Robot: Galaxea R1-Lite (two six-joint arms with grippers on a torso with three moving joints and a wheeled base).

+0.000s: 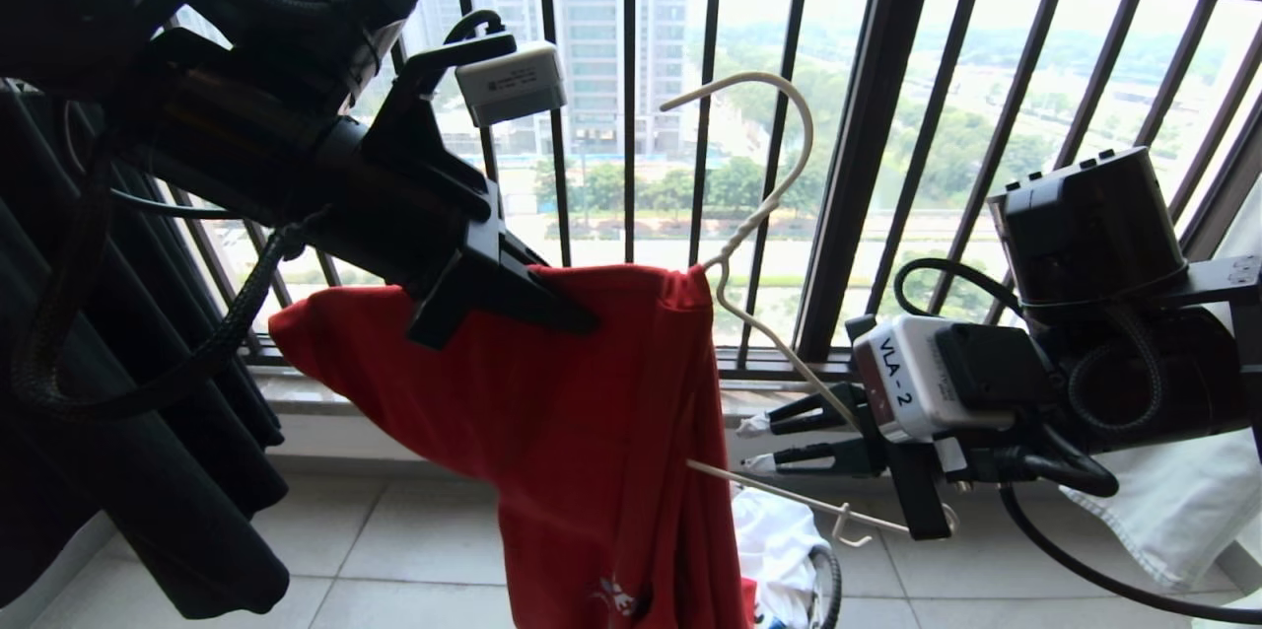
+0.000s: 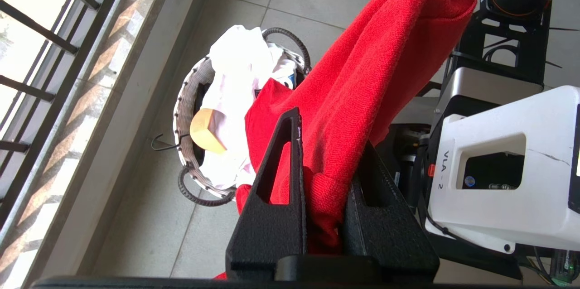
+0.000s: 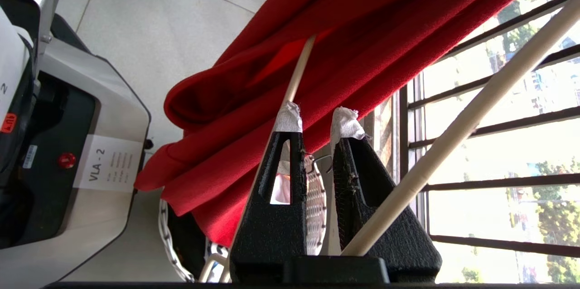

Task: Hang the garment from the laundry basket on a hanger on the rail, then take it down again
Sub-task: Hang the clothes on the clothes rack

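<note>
Red T-shirt [image 1: 592, 432] out of the basket [image 2: 188, 98] and up in the air, draped over one arm of the wire hanger [image 1: 759, 205]; other arm of the hanger bare, sticking out below toward the right. Not hung yet: rail nowhere in view, hook pointing up free in front of the window bars [image 1: 631, 116]. Judged roughly a third done: pick-up finished, dressing the hanger half done, hanging on the rail and taking down both left. Basket on the floor tiles [image 1: 414, 550] beneath, holding a white garment [image 2: 235, 76] and a wooden hanger end [image 2: 206, 132]. Left gripper [image 2: 324, 189] closed on a bunched fold of the shirt near the collar or shoulder edge, fabric pinched between both fingers in the wrist view; arm reaching in from upper left, wrist angled down and to the right, holding the cloth about level with the hanger neck. Right gripper [image 1: 754, 442] low on the right, pointing left toward the shirt, taped fingertips [image 3: 288, 117] nearly together, clamped on the hanger wire, which runs along outside the left finger and on into the red cloth. Black clothing [image 1: 128, 412] hanging far left, white cloth [image 1: 1173, 501] far right, neither touched. Likely next: pull the shirt across the bare arm, then raise toward the rail.
</note>
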